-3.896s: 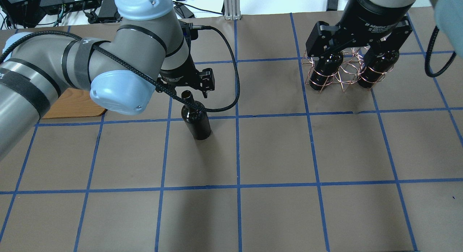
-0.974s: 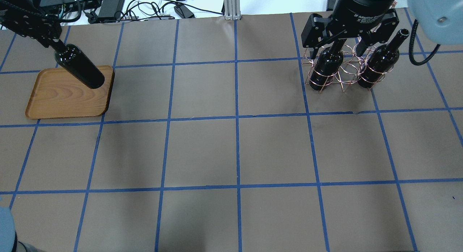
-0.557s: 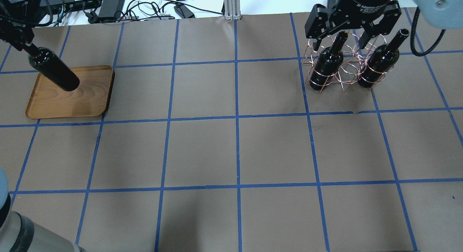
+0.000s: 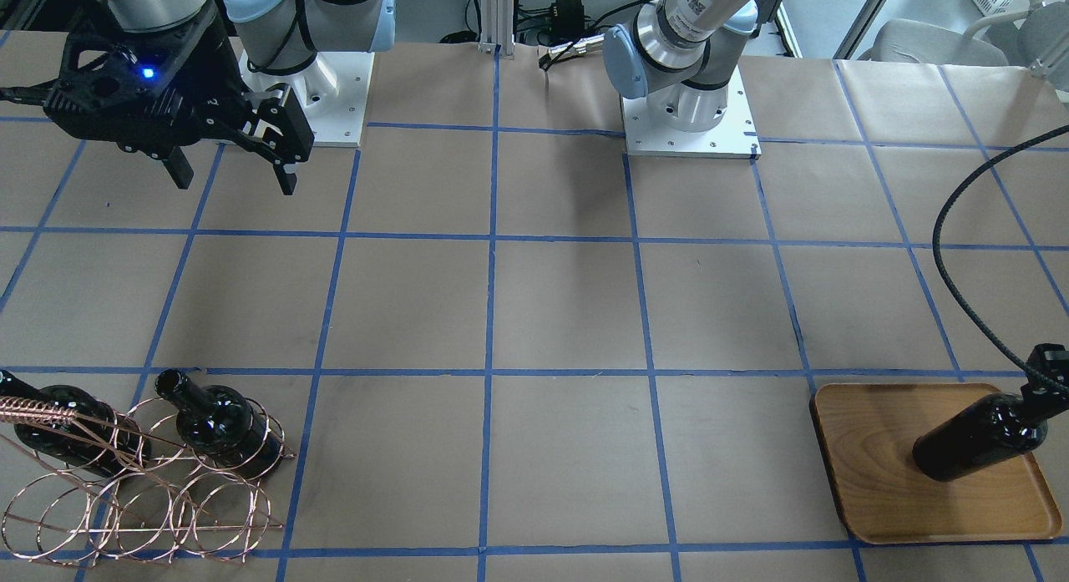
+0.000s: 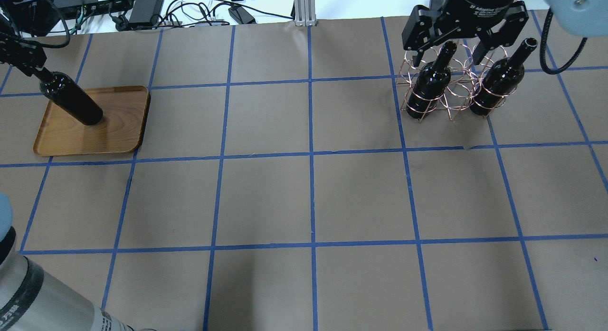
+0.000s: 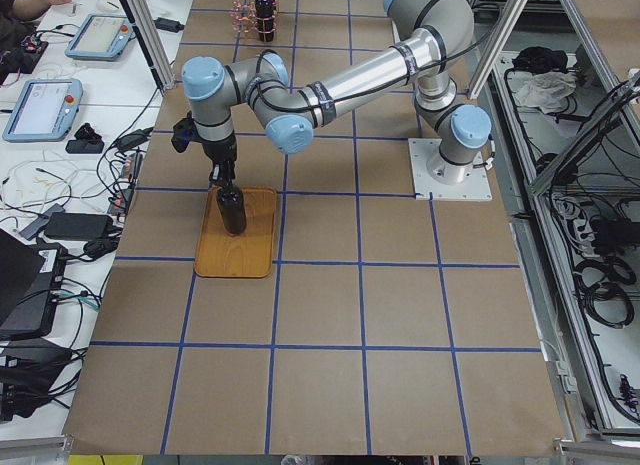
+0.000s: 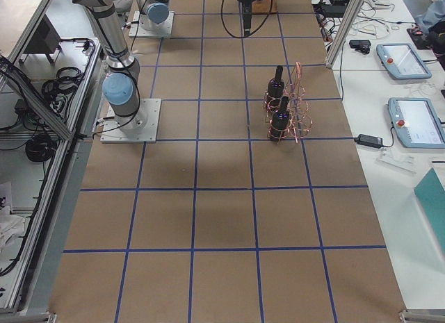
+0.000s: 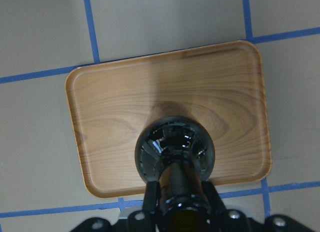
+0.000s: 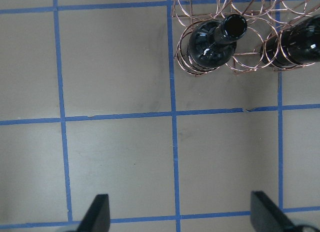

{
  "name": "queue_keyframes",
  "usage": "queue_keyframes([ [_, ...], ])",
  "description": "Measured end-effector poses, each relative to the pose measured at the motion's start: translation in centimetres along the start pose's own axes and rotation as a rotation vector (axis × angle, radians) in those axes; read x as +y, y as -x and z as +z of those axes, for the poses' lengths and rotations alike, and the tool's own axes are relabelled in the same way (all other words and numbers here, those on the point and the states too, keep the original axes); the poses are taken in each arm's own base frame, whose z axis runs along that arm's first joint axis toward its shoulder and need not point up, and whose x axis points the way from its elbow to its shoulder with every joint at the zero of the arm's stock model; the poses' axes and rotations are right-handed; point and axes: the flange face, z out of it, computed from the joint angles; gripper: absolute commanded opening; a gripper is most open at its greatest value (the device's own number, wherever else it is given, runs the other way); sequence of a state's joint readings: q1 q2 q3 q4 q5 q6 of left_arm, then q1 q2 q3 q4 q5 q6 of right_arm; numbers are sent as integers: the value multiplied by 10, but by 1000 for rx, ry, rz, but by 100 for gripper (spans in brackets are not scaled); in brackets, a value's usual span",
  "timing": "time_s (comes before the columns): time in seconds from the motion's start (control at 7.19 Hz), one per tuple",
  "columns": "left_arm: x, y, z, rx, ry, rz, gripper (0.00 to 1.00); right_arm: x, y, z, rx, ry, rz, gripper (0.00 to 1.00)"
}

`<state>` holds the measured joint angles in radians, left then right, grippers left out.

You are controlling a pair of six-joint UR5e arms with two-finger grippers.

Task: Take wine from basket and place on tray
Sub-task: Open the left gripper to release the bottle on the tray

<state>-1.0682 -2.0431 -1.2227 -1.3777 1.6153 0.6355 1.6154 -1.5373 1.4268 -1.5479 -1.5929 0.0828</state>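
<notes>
overhead exterior: brown gridded bench (image 5: 313,198); wooden tray (image 5: 118,136) at left, copper basket (image 5: 449,100) upper right. wine (image 5: 73,103) upright over the tray, neck gripped by left fingers (image 8: 212,199); right fingers (image 9: 98,214) spread open above the basket.

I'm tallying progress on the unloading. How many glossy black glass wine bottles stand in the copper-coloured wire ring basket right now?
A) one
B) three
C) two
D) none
C: the copper-coloured wire basket holds one glossy black glass bottle and a second bottle, while the third bottle is over the flat wooden tray, gripped at its neck by the left gripper.
</notes>
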Motion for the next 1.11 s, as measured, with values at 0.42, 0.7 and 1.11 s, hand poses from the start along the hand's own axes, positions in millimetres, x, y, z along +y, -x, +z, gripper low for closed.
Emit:
queue_keyframes([
  [0.42,-1,2,4,1,-5,2,76,2,0,0,-2,1,0,100],
  [0.7,1,2,0,0,-8,1,89,3,0,0,-3,3,0,100],
  [1.11,14,-13,-30,1,-4,-1,100,3,1,1,-6,4,-1,100],
])
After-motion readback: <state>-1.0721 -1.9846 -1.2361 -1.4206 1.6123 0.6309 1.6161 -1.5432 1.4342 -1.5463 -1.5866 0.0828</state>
